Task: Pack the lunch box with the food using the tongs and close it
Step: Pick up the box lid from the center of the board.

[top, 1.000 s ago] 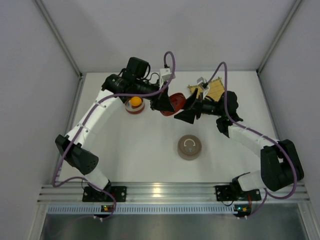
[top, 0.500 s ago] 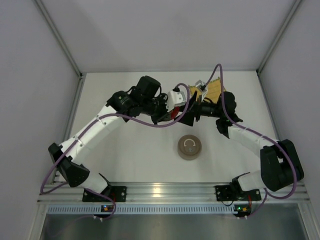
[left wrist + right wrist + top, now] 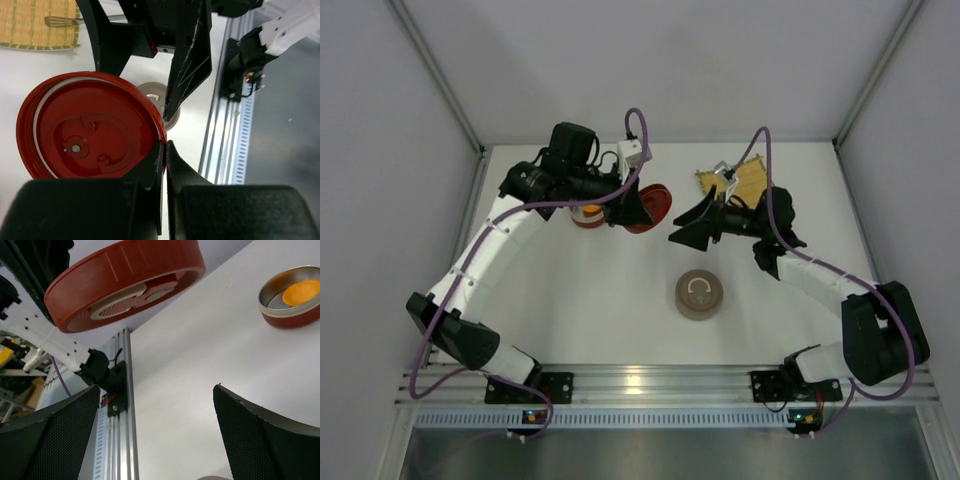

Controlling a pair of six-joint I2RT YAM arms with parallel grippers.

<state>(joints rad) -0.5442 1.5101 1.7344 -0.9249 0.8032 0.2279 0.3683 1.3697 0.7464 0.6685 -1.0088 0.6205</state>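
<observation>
A flat white table (image 3: 620,310) fills the floor of a white-walled booth, and an aluminium rail (image 3: 660,383) runs along its near edge. Three things lie directly on it, well apart. A low round metal tin with a red outer wall (image 3: 291,302) sits toward the far left, partly hidden under an arm in the top view. A yellow slatted bamboo mat (image 3: 748,180) lies flat at the far right. A grey-brown round tin with a white ring on top (image 3: 699,294) stands near the middle, closer to the rail.
</observation>
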